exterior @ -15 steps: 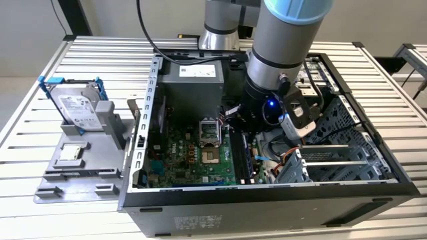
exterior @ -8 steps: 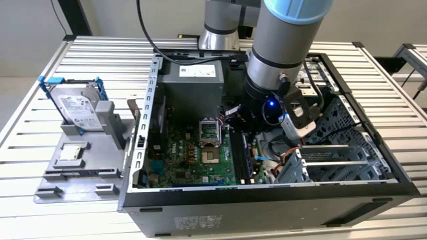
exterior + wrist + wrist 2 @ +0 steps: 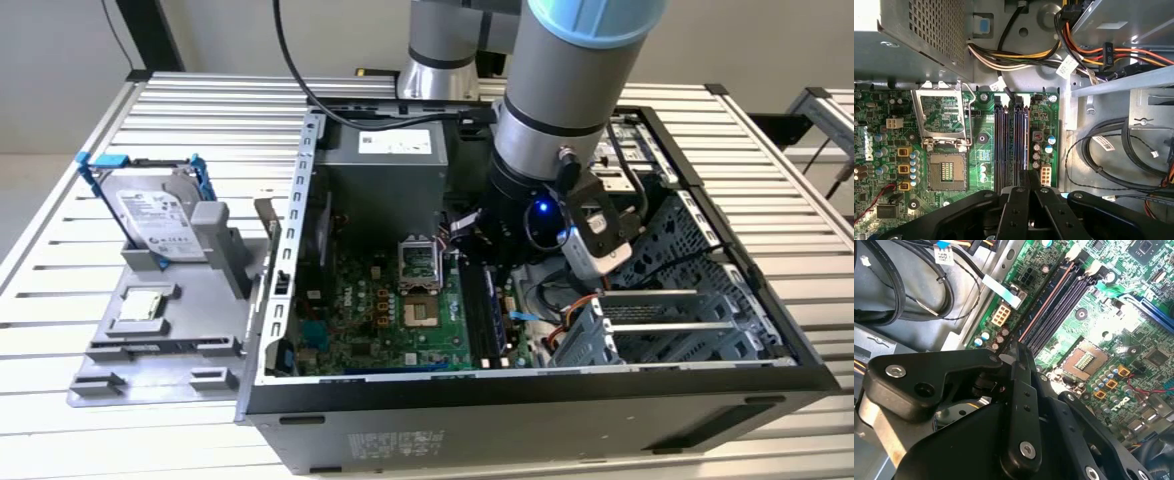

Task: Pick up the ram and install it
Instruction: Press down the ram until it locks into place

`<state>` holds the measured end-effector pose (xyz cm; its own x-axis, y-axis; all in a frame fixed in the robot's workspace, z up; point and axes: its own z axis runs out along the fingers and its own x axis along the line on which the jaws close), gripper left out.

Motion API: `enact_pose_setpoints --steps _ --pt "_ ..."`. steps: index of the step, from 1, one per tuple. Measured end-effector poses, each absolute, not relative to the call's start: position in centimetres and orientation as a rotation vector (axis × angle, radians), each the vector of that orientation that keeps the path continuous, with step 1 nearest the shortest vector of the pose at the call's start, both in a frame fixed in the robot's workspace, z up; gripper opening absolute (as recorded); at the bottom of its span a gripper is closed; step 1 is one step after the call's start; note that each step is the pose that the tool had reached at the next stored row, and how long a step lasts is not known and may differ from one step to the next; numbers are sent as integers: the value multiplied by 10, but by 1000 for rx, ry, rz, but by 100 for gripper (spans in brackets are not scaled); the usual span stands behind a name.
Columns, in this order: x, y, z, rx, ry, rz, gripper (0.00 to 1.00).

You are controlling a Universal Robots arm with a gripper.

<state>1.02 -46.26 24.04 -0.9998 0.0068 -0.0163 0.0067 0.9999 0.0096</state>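
Gripper (image 3: 1026,192): inside open computer case (image 3: 534,385), over memory slots (image 3: 1010,145) on green motherboard (image 3: 981,165); fingers clenched on thin ram (image 3: 1026,357) edge.

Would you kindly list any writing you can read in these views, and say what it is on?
On the green motherboard: "DELL".
On the hard drive label: print too small to read.
On the power supply label: too small.
On the case sticker: too small.
On the cable tags: illegible.
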Motion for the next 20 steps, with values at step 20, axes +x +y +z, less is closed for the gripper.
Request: enact_pose_setpoints --steps 20 --pt "10 -463 240 -364 3105 18 0"
